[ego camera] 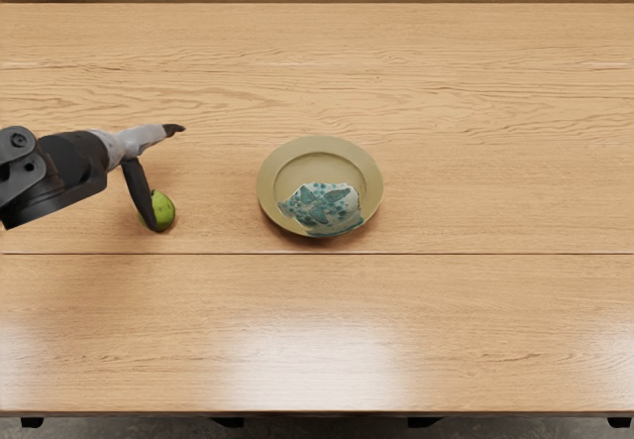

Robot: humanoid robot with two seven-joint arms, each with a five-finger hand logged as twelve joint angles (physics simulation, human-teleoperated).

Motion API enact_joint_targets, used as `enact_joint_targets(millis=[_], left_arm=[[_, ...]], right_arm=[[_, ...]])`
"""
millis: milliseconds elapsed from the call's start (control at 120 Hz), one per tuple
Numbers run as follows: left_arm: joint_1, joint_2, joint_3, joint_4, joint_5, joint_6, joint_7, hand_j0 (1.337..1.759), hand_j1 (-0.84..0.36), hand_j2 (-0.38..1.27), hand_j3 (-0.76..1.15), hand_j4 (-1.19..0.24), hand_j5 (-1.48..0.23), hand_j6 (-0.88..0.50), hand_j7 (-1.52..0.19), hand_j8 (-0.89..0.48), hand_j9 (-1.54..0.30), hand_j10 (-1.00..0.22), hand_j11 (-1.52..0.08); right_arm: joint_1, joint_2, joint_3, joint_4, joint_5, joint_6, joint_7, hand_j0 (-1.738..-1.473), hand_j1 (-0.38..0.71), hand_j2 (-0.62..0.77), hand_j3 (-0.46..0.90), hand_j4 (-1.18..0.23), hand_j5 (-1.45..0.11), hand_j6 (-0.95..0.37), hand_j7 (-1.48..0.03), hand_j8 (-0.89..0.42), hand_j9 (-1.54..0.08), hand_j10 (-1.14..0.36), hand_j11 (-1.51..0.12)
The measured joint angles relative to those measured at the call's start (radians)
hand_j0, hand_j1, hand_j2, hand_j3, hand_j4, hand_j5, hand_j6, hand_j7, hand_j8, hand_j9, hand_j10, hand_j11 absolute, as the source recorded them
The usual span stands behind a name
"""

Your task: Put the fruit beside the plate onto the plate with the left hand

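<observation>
A small green fruit point(164, 209) lies on the wooden table, left of an olive-yellow plate point(319, 159). A white and teal patterned object point(321, 207) rests on the plate's near side. My left hand point(145, 171) comes in from the left edge and hovers right at the fruit. Its fingers point(139, 193) are spread: one dark finger reaches down against the fruit's left side, another points right, well above it. The fruit is on the table, not lifted.
The wooden table point(396, 310) stretches wide around the plate. A seam runs across it just in front of the plate and fruit. A brown wall borders the far edge.
</observation>
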Motion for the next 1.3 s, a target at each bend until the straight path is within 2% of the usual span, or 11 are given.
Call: enact_joint_targets(millis=[250,833,1300], left_arm=[[0.027,-0.011,0.049,0.0,0.008,0.02,0.0,1.658,0.34,0.0,0.0,-0.01,-0.01,-0.01,-0.01,-0.01,-0.01,-0.01,-0.01],[0.026,0.039,0.035,0.002,0.006,0.021,0.0,1.658,0.07,0.05,0.0,-0.24,-0.3,-0.24,-0.3,-0.24,-0.3,-0.24,-0.3],[0.034,0.023,0.034,0.002,0.002,0.02,0.0,1.658,-0.02,0.07,0.0,-0.32,-0.41,-0.32,-0.41,-0.32,-0.41,-0.32,-0.41]], right_arm=[[0.0,0.0,0.0,0.0,0.0,0.0,0.0,-1.658,-0.35,0.0,0.0,0.0,0.0,0.0,0.0,0.0,0.0,0.0,0.0],[0.0,0.0,0.0,0.0,0.0,0.0,0.0,-1.658,-0.35,0.0,0.0,0.0,0.0,0.0,0.0,0.0,0.0,0.0,0.0],[0.0,0.0,0.0,0.0,0.0,0.0,0.0,-1.658,-0.35,0.0,0.0,0.0,0.0,0.0,0.0,0.0,0.0,0.0,0.0]])
